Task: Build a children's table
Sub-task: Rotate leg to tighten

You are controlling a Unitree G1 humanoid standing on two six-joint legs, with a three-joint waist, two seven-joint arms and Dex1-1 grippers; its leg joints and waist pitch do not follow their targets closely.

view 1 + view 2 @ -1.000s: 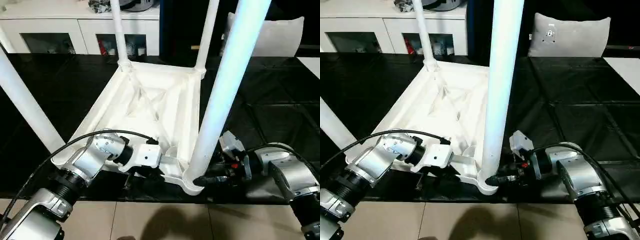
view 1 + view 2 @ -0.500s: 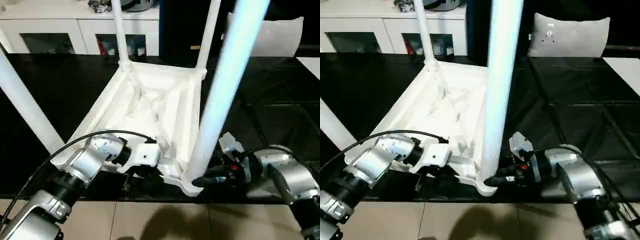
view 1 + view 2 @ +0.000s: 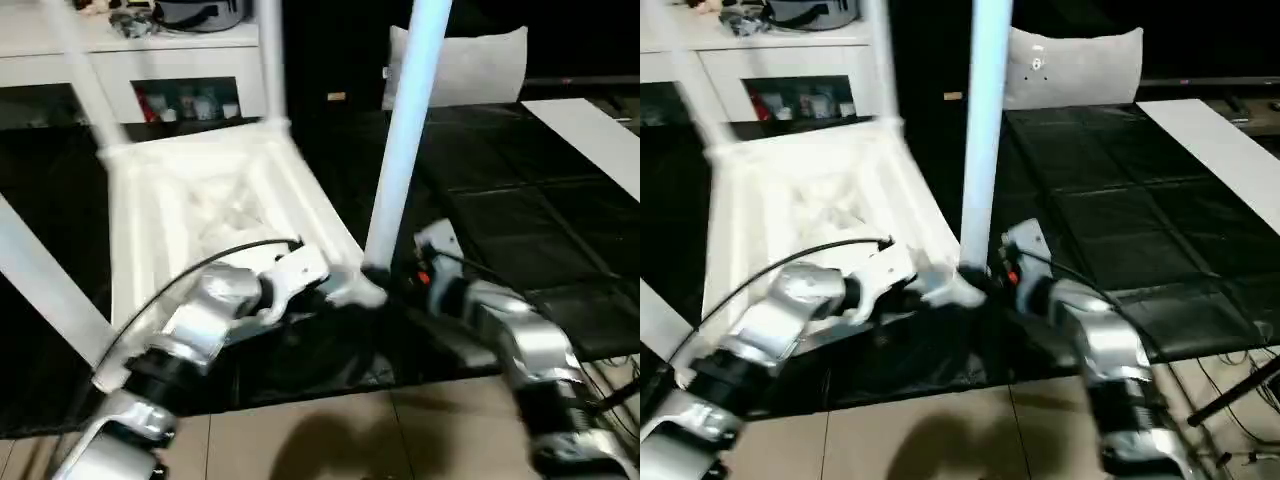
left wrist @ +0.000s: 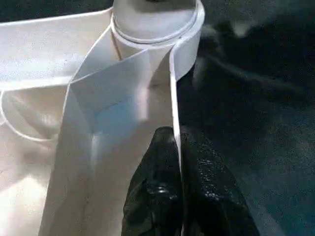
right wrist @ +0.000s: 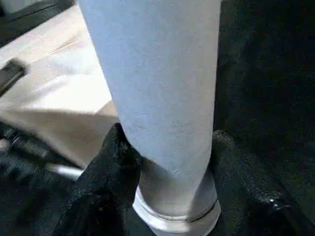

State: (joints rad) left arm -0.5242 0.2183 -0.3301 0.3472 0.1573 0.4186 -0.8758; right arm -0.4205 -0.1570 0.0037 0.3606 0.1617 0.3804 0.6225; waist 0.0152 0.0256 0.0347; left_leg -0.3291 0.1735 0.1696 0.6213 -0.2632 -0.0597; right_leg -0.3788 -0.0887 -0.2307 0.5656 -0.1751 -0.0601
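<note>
The children's table (image 3: 215,200) lies upside down on a black mat (image 3: 520,230), its ribbed underside facing up and its legs rising out of the corner sockets, long axes close to upright. Taking the table top as landmark: off its left side a leg (image 3: 45,275) slants up and away toward the left, blurred. At the far corners two more legs (image 3: 270,55) stand up, in front of a white cabinet with glass doors (image 3: 150,75).

At the near edge of the top, the left gripper (image 4: 178,162) is pinched tight on the thin rim wall (image 4: 173,98) of the top, one black finger (image 4: 157,167) on each face of the wall, just short of the near right corner socket (image 4: 157,29).

At that near right corner, the fourth leg (image 3: 405,140) stands in its socket, leaning slightly, narrow end up. The right gripper (image 5: 167,162) clasps this leg just above the socket collar, its fingers (image 5: 110,162) about half spread and pressed against opposite sides of the tube.

Beyond the top's far right corner, a pale cushion (image 3: 470,65) leans upright. A white board (image 3: 590,130) lies flat farther right on the mat.
</note>
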